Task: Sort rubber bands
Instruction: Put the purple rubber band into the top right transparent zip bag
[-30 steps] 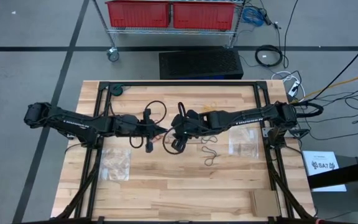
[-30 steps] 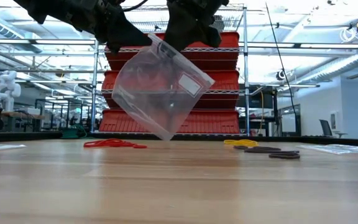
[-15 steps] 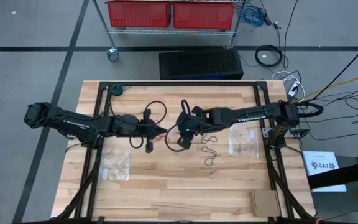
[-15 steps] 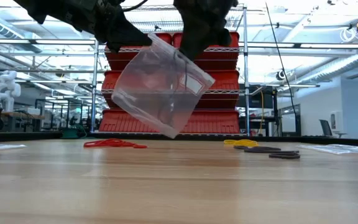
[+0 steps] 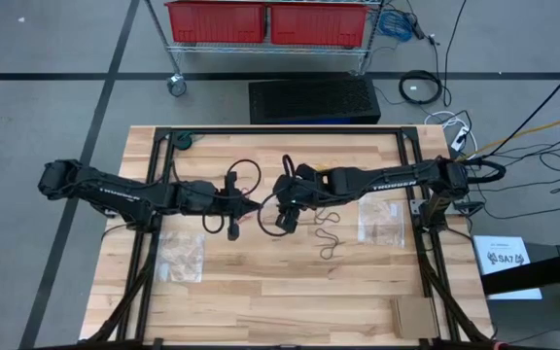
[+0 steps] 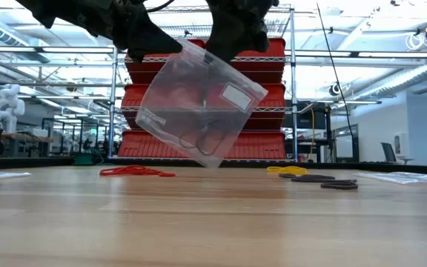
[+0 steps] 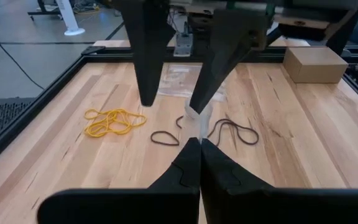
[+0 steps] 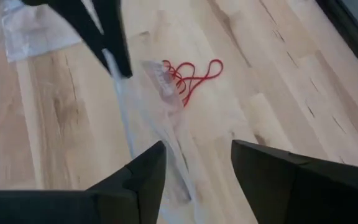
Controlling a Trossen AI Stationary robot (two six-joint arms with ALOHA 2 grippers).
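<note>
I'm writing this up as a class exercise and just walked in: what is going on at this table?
Two robot arms are sorting rubber bands into clear bags. The left gripper is shut on the top edge of a clear plastic bag, holding it above the table. The right gripper is open over the bag's mouth, and black bands lie inside. Red bands, yellow bands and more black bands lie loose on the wood.

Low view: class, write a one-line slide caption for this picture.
Clear plastic bag hangs tilted above the table, pinched by the left gripper, black rubber bands inside; right gripper open at its mouth.

light wooden table [image 5: 261,301] with red rubber bands [image 6: 133,171], yellow rubber bands [image 7: 113,121], flat clear bags [image 5: 181,256]
</note>
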